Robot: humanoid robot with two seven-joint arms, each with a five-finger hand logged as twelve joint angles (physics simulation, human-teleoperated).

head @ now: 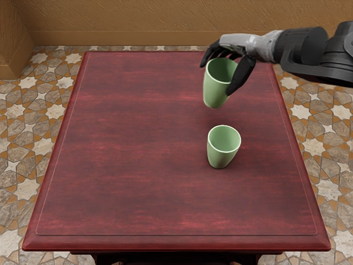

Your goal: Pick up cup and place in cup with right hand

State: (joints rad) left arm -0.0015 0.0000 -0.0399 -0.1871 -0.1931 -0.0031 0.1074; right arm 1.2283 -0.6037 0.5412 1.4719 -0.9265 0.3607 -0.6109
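Note:
My right hand (225,66) reaches in from the right edge, its fingers curled around the rim area of a green cup (215,93). That cup hangs in the air over the back right part of the table, mouth up and slightly tilted, and its upper side is partly hidden by the thumb and fingers. A second green cup (220,159) stands upright on the dark red table (127,143), nearer the front than the held one. The two cups are apart.
The table's front edge (176,242) runs along the bottom of the view. Patterned floor tiles (25,154) surround the table, and a brown wall (138,22) rises behind it.

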